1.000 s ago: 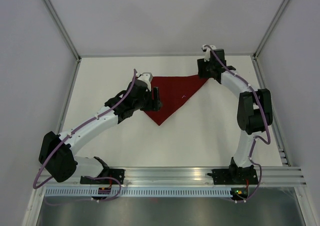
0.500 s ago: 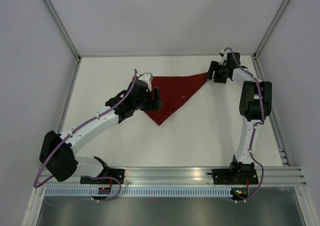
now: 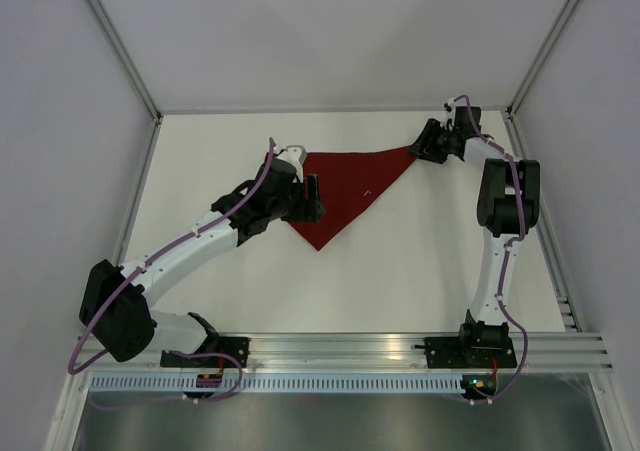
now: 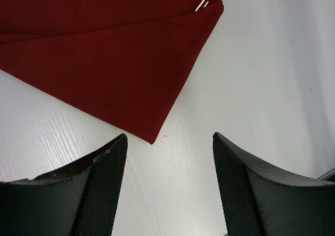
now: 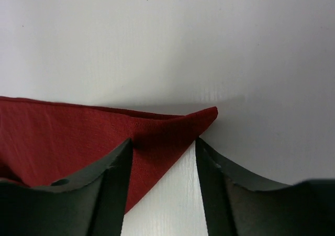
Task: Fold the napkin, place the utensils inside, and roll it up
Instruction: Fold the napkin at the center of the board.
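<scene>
On the table (image 3: 420, 261): napkin (image 3: 345, 186), dark red, lying flat as a folded triangle, its long edge on the far side and its point toward the arm bases.
Napkin layers: in the left wrist view the napkin (image 4: 104, 53) shows two layers, the upper one set slightly back from the lower along one slanted edge.
Sliver: a thin bright sliver (image 4: 200, 4) sits at that layered edge, also seen from above (image 3: 367, 193); too small to identify.
Left gripper (image 3: 308, 197): over the napkin's left slanted edge, near the left corner.
Left gripper state: released, jaws spread wide (image 4: 169, 136), with only bare table and the napkin's tip just ahead of them; nothing held.
Right gripper (image 3: 420, 150): at the napkin's right corner, at the far right of the table.
Right gripper state: jaws apart (image 5: 163, 141), straddling the cloth just behind the corner; the napkin (image 5: 78, 136) runs between the fingers (image 5: 104, 194) and its tip pokes out past them; the cloth is not pinched.
</scene>
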Available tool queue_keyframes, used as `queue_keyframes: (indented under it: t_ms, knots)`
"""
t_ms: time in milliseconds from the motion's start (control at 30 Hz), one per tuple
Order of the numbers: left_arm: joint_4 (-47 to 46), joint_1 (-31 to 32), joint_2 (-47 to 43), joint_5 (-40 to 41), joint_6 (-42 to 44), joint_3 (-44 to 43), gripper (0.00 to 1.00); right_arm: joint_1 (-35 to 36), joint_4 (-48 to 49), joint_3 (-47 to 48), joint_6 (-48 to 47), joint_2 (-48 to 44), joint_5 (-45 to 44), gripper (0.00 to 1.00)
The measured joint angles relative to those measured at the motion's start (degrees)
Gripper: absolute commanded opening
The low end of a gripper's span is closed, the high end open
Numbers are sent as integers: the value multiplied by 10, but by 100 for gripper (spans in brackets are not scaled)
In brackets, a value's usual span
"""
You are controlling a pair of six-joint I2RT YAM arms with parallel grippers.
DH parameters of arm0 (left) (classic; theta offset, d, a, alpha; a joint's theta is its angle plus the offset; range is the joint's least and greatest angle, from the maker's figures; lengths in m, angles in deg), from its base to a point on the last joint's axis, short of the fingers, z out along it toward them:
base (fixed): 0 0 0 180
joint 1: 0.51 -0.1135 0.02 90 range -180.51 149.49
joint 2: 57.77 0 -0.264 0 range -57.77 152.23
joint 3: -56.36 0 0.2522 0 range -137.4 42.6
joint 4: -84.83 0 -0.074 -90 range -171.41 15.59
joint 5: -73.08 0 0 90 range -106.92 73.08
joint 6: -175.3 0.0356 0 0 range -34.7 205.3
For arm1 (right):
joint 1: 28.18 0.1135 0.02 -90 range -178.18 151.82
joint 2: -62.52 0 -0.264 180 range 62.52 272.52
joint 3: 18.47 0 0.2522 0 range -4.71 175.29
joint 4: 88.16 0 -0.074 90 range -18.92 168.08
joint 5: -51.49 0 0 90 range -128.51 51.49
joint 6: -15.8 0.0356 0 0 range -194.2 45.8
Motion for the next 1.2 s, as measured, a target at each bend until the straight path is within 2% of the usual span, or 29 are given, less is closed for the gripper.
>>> queue_keyframes:
  t_ms: [200, 233, 400, 600, 867, 1200]
  knots:
    - [0, 0, 0, 0, 0, 4, 71, 0, 23, 0, 28, 12, 9, 30]
    - [0, 0, 0, 0, 0, 4, 71, 0, 24, -3, 31, 12, 9, 23]
    - [0, 0, 0, 0, 0, 8, 71, 0, 72, -41, 43, 4, 11, 11]
    - [-1, 0, 0, 1, -1, 19, 71, 1, 113, -120, 32, -54, 9, 10]
    - [-3, 0, -2, 4, -15, 22, 71, 28, 141, -175, -28, -169, 2, 9]
    - [-3, -2, -73, 19, -53, 41, 71, 164, 133, -266, -169, -301, -17, 9]
